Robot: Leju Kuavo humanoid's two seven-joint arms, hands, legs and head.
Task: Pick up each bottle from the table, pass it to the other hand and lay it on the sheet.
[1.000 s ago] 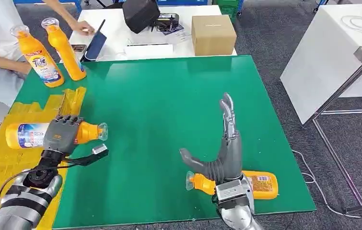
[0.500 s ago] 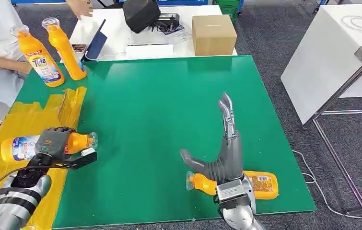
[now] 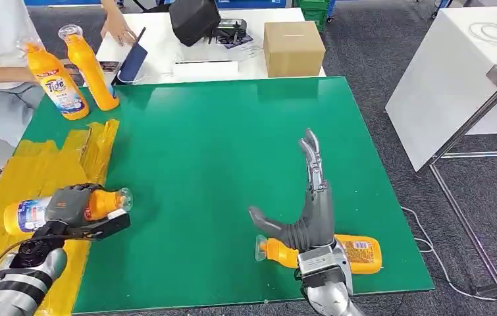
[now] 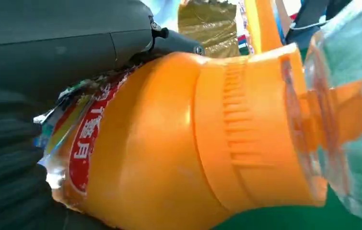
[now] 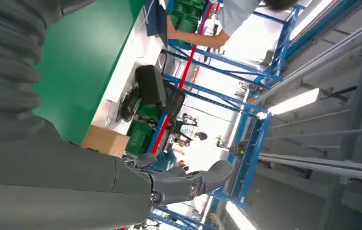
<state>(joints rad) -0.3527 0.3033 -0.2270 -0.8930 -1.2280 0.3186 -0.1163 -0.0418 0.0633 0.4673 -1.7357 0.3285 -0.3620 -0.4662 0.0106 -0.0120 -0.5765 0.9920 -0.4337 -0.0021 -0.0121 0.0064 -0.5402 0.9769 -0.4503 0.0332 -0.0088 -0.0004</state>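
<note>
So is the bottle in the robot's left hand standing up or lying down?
Lying down. The bottle lies sideways in the left hand over the yellow sheet.

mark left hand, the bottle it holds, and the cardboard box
left hand [image 3: 71, 201], head view, back of the hand.
held bottle [image 3: 104, 203], head view, orange shoulder.
cardboard box [image 3: 292, 47], head view, top face.

**Four bottles, one sheet, one box**

Four orange plastic detergent bottles: one [image 3: 31, 212] lying under the left hand's fingers [image 3: 68, 197], one [image 3: 357, 253] lying behind the right hand's spread fingers [image 3: 311, 155], two upright [image 3: 51, 79] [image 3: 91, 66] far beyond. One crinkled yellow sheet [image 3: 35, 164]. One brown cardboard box [image 3: 293, 47].
</note>
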